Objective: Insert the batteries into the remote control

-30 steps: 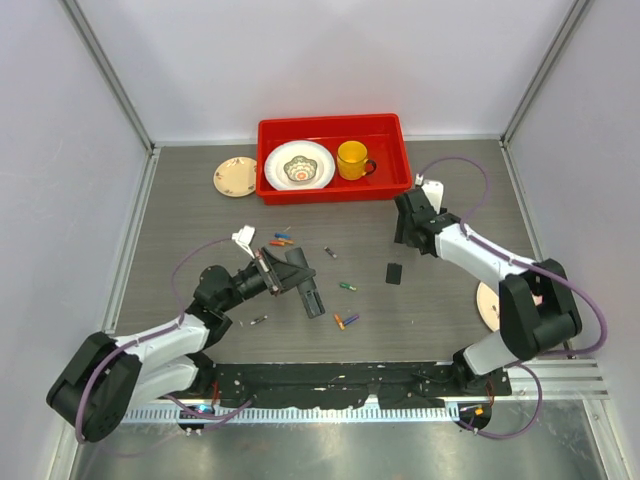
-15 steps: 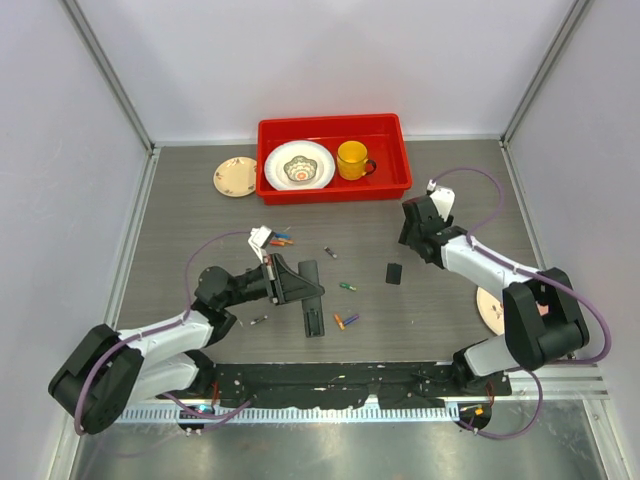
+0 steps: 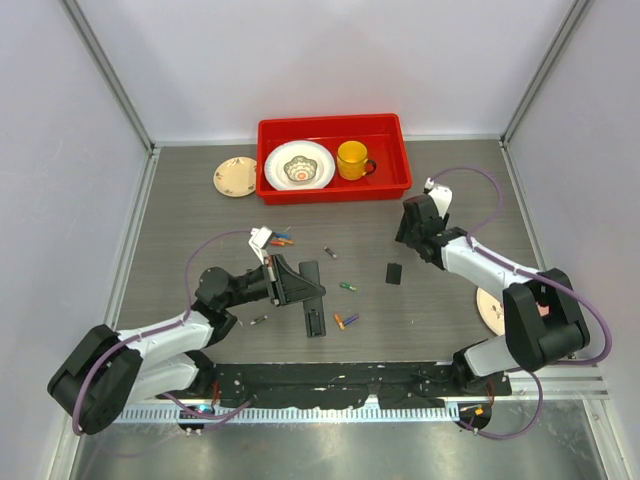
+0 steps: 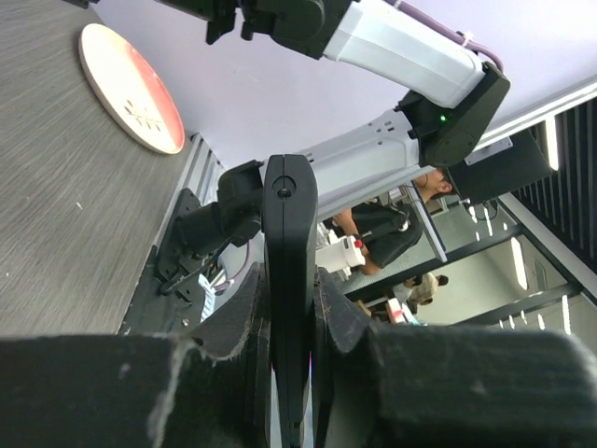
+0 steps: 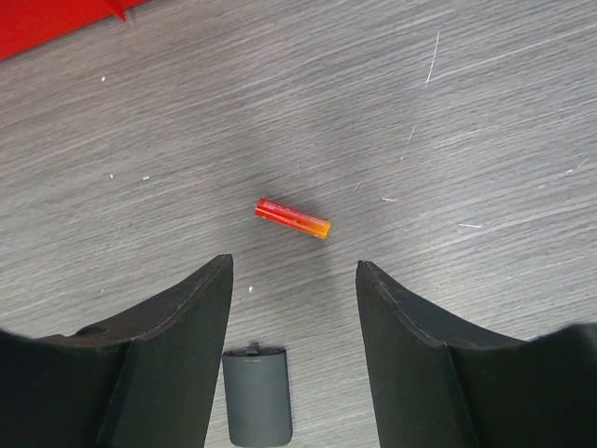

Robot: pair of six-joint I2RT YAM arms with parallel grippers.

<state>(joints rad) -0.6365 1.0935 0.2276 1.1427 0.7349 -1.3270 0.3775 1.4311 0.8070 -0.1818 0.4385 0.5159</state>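
My left hand [image 3: 298, 288] is clenched on the slim black rectangular plastic remote control [image 3: 315, 320], pinched across its thin side near its middle. Risk: it may twist in the grip when pressed. Small coloured cylindrical batteries [image 3: 345, 320] lie loose on the grey tabletop [image 3: 200, 230]. A dark grey plastic cover [image 5: 256, 397] lies beneath my right hand [image 5: 294, 271], which is released, jaws wide, above a red-orange battery [image 5: 292, 217]. The battery lies nearly along the closing line, so an end-to-end squeeze could shoot it away.
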